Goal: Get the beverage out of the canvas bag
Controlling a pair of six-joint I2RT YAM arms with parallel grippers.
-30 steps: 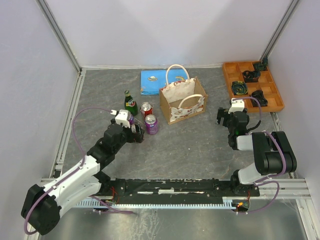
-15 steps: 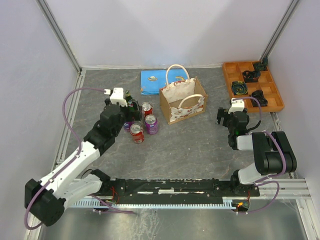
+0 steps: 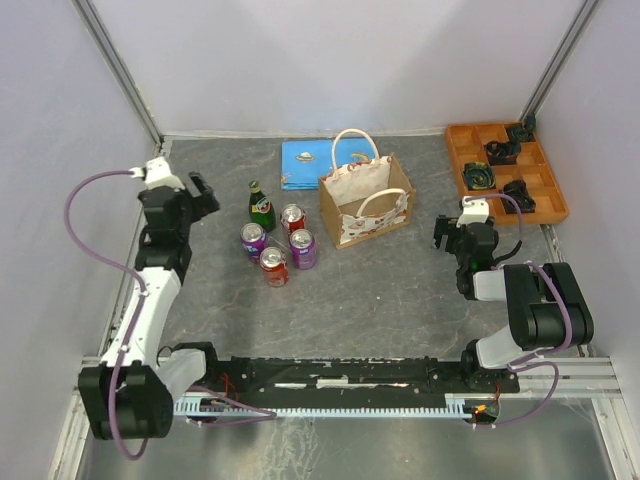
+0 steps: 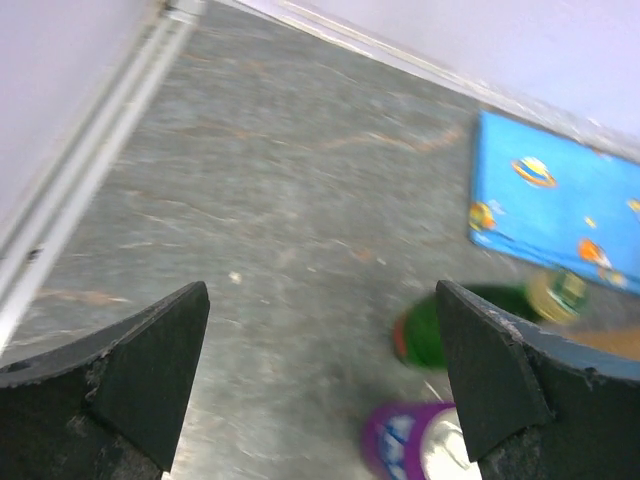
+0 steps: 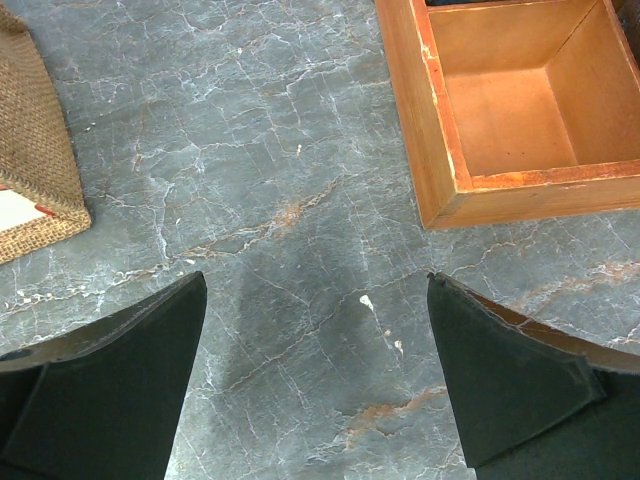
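top external: tan canvas bag (image 3: 366,200) stands mouth-up for reaching; green glass bottle (image 3: 261,207), red and purple cans (image 3: 274,266) parked beside; left gripper (image 3: 204,192), right gripper (image 3: 441,236) gape empty.

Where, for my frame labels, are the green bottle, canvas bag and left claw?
green bottle (image 3: 263,212), top external view, on its body.
canvas bag (image 3: 375,228), top external view, on its printed front side.
left claw (image 4: 320,292), left wrist view, midway between fingertips.

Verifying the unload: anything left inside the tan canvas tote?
Tan canvas tote: open mouth shows only brown lining, no can. Near wall and white rope handle hide part of its floor.
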